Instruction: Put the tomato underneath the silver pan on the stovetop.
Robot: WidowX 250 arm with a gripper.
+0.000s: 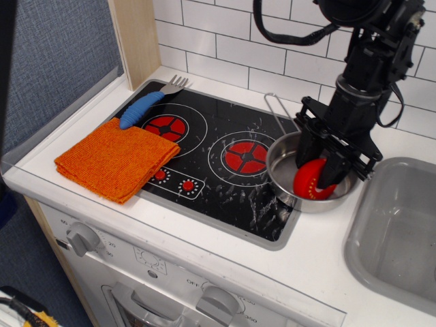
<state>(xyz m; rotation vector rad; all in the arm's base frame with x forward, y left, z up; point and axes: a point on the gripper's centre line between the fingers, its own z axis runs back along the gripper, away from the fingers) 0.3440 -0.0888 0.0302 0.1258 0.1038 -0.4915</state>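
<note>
Red disc-like tomato (pixel 310 180) sits tilted inside shiny silver pan (pixel 286 170).

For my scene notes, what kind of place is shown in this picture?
Most likely a toy play kitchen: a black stovetop with printed red burner rings, a grey sink basin beside it, and oven dials below the white counter.
</note>
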